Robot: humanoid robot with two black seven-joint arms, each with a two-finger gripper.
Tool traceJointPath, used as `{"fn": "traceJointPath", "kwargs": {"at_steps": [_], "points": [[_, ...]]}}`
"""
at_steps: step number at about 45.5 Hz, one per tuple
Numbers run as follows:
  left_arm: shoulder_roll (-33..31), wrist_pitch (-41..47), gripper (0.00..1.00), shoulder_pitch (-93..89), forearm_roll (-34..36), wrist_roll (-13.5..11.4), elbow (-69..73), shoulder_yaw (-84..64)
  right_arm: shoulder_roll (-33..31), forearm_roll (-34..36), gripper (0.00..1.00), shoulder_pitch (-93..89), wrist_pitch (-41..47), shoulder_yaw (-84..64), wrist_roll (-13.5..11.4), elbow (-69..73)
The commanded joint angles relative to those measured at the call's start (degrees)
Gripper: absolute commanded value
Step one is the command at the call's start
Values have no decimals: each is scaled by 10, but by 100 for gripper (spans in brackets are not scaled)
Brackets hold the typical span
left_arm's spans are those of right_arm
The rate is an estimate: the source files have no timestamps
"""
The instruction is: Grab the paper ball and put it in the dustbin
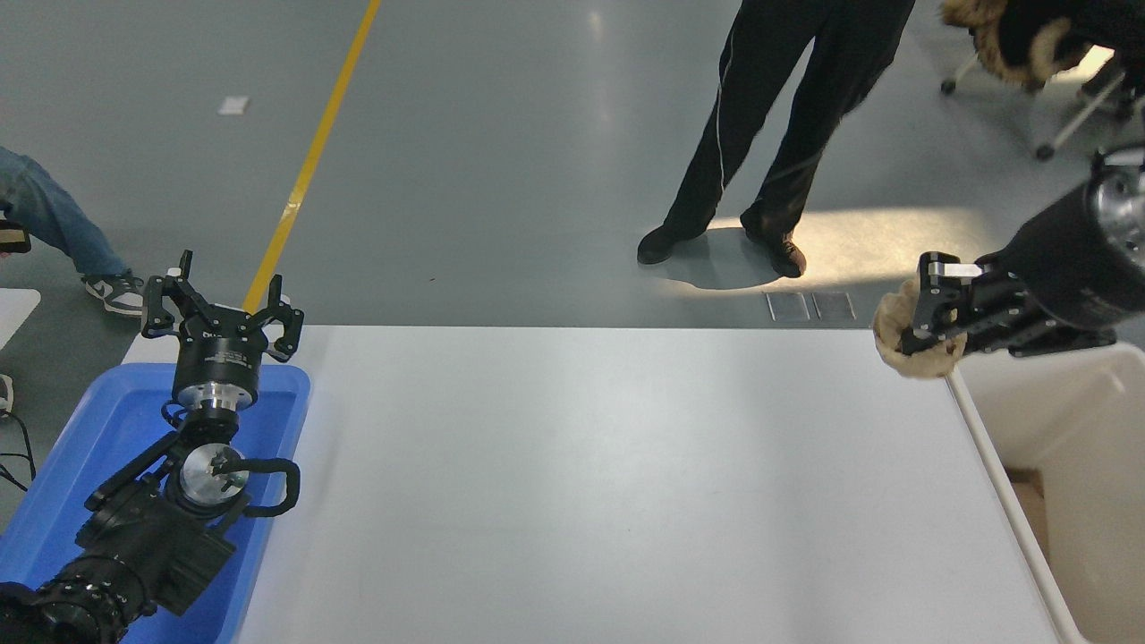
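Note:
My right gripper (921, 329) comes in from the right edge and is shut on the tan paper ball (905, 354). It holds the ball in the air at the table's far right corner, just left of the dustbin's rim. The off-white dustbin (997, 474) stands off the table's right edge, its deep inside open to view. My left arm is parked at the lower left, and its gripper (222, 304) is open and empty above the blue tray.
A shallow blue tray (98, 447) lies at the table's left edge under my left arm. A person in dark trousers (769, 134) stands on the floor beyond the table's far edge. Another person's leg (54, 224) shows at far left.

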Motion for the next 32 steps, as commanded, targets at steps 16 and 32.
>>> {"fn": "traceJointPath", "kwargs": {"at_steps": [16, 32], "points": [[0, -1, 99, 0, 1, 0, 0, -1, -41, 129, 0, -503, -170, 75, -2, -412], [0, -1, 99, 0, 1, 0, -1, -1, 1, 158, 0, -823, -187, 199, -8, -739]]}}
